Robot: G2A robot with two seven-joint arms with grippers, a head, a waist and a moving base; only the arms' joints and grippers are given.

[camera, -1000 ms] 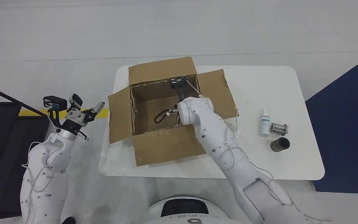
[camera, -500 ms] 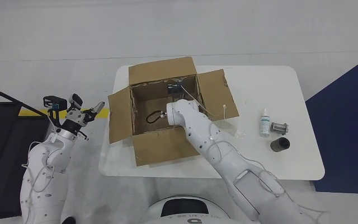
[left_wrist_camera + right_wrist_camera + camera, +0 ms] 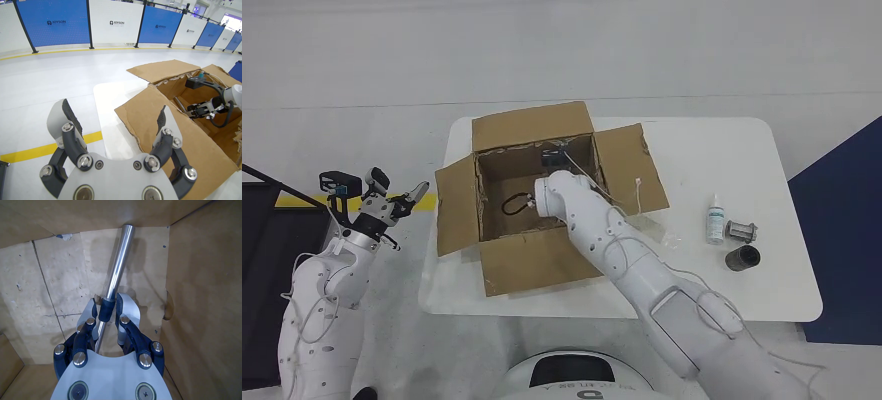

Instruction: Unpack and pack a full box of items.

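An open cardboard box (image 3: 532, 128) stands on the white table (image 3: 722, 150) with its flaps spread. My right arm (image 3: 564, 196) reaches down inside it. There my right gripper (image 3: 105, 297) is part open over a chrome metal rod (image 3: 119, 262), its pads on either side of the rod's dark sleeve (image 3: 106, 311). The rod lies slanted on the box floor with its far end against a box wall. The left wrist view shows that gripper (image 3: 191, 112) and the rod (image 3: 178, 103) in the box. My left gripper (image 3: 114, 104) hangs open and holds nothing, out past the table's left edge (image 3: 407, 195).
On the table to the right of the box lie a small spray bottle (image 3: 715, 220), a short metal cylinder (image 3: 741, 230) and a dark cup-like cylinder (image 3: 742, 258). A crumpled clear plastic bag (image 3: 667, 235) sits by the box's right flap.
My right arm has swung leftward inside the box, bringing its wrist toward the box's middle. The left arm has stayed still.
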